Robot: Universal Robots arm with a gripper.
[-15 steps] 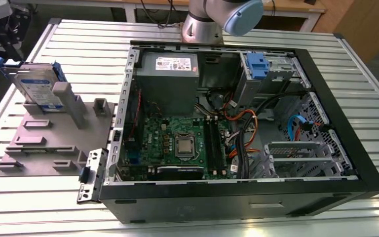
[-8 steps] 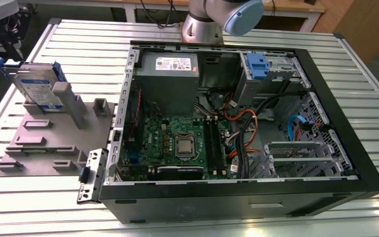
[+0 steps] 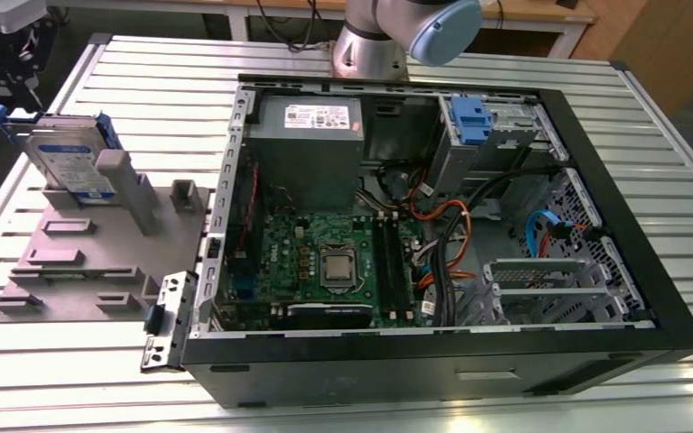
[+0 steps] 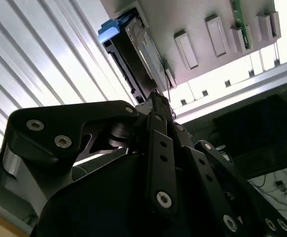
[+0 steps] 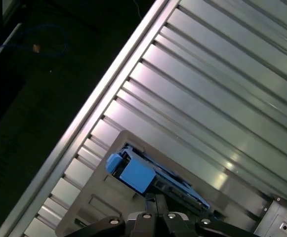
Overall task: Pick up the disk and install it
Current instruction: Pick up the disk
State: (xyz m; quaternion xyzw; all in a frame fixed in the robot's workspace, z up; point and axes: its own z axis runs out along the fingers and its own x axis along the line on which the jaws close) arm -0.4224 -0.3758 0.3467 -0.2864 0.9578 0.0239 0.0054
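Exterior view places the disk (image 3: 68,153) outside the open computer case (image 3: 635,343), on the exterior view's left of it. The disk stands on edge, leaning a little, in a slot of a grey fixture (image 3: 82,262) that lies on the slatted counter (image 3: 142,72) just beside the case wall. In the second wrist view the tool (image 4: 156,96) has its fingertips pinched together on nothing, and the disk (image 4: 142,54) sits beyond them, apart from the tips. The first wrist view shows the tool (image 5: 156,200) pinched in the same way, with the blue carrier frame (image 5: 133,173) clipped round the disk lying past it. Judging by its look, the disk is a dense, rigid metal block, heavy for its size, and its smooth sides could slide under a light pinch. The blue frame is thin plastic and would likely flex or unclip if it alone were squeezed. The soundest hold is probably across the two broad faces, near the edge that stands free of the fixture. That hold should stay off the connector end and any bare circuit board. A knock or a drop could damage the disk, so it calls for a firm, square clamp.
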